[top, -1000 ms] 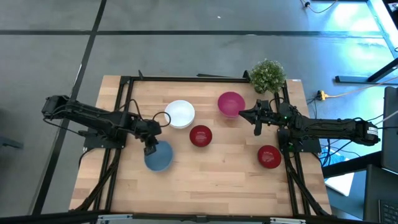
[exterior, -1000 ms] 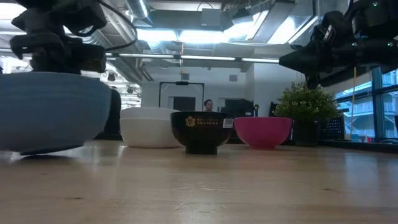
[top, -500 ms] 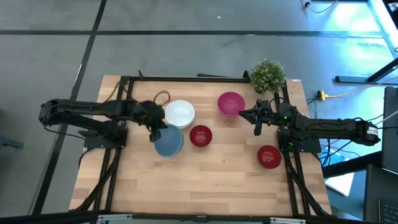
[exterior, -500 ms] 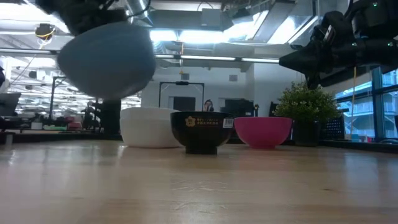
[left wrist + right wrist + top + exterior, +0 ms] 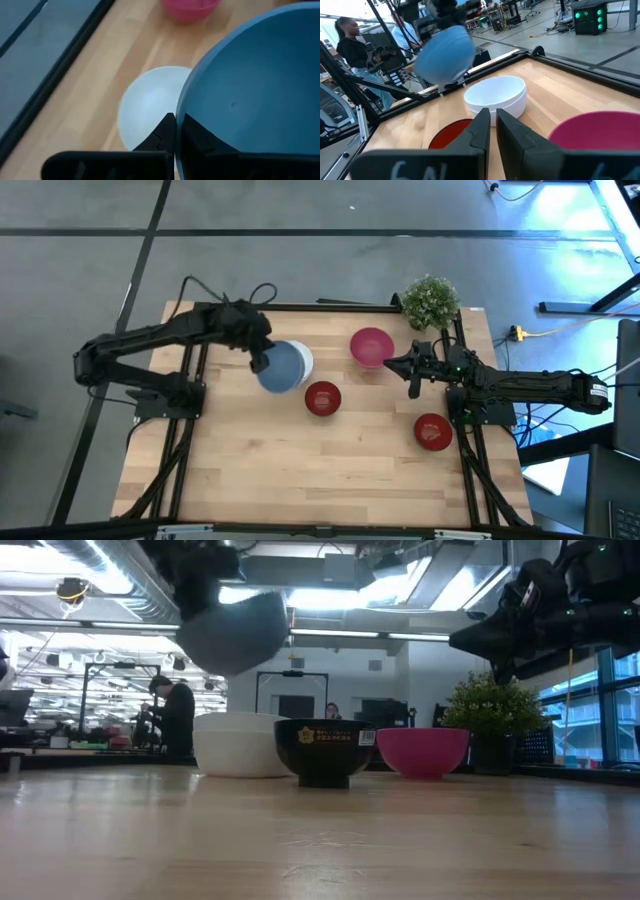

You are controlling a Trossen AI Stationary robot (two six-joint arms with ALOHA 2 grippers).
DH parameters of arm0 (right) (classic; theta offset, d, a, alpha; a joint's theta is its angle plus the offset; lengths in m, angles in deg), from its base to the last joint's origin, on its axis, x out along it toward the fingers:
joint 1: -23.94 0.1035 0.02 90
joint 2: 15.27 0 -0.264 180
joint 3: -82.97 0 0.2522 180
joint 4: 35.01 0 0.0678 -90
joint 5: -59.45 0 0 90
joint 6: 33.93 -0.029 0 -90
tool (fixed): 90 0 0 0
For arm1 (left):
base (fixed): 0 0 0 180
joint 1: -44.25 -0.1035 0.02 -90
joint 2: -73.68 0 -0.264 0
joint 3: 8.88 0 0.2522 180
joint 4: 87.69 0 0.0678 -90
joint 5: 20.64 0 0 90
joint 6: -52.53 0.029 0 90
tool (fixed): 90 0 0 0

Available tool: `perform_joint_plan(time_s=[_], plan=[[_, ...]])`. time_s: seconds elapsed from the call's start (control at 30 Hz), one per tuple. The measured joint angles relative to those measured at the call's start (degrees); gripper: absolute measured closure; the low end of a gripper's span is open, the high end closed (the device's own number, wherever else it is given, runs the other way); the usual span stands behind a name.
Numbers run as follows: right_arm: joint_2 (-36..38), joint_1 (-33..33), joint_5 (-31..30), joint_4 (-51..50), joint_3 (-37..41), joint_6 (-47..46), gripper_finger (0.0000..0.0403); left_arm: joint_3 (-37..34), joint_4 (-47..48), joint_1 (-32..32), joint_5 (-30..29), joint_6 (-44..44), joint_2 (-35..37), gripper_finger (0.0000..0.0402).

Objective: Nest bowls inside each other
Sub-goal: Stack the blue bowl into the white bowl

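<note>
Left gripper (image 5: 260, 361) pinching the blue bowl's (image 5: 283, 367) rim, holding it aloft over the white bowl (image 5: 241, 744). Right gripper (image 5: 411, 368) hovering clenched, empty, beside the magenta bowl (image 5: 372, 347). Dark red bowls (image 5: 322, 398) resting on the pale wooden table (image 5: 340, 460); people (image 5: 175, 718) working in the lit room beyond.

white bowl (image 5: 300, 358) largely covered from above by the lifted blue bowl (image 5: 279, 367), blue bowl blurred in the right wrist view, pink bowl (image 5: 600, 140) cropped there
</note>
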Motion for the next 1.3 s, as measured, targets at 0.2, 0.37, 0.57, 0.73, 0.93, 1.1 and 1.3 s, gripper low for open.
perform_joint_plan(time_s=[0.2,0.37,0.57,0.73,0.93,1.1,1.3], plan=[[0.0,0.0,1.6,-0.5,0.0,-0.1,0.037,4.2,2.1,-5.4,2.6,4.5,-8.8,0.04],[0.0,0.0,1.6,-0.5,0.0,-0.1,0.037,6.4,2.7,-9.5,6.3,6.5,-14.4,0.04],[0.0,0.0,2.7,-0.5,0.0,0.2,0.037,8.7,6.5,-12.8,6.2,8.0,-19.6,0.04],[0.0,0.0,2.6,-0.5,0.0,0.5,0.037,8.8,6.6,-14.2,7.4,8.3,-22.6,0.04],[0.0,0.0,2.6,-0.5,0.0,0.6,0.037,8.8,6.3,-13.9,10.4,9.0,-24.5,0.0388],[0.0,0.0,2.6,-0.5,0.0,0.9,0.037,8.8,5.8,-13.2,10.4,8.7,-24.5,0.0347],[0.0,0.0,2.6,-0.5,0.0,1.7,0.037,8.8,5.0,-13.2,10.1,8.8,-24.2,0.0321]])
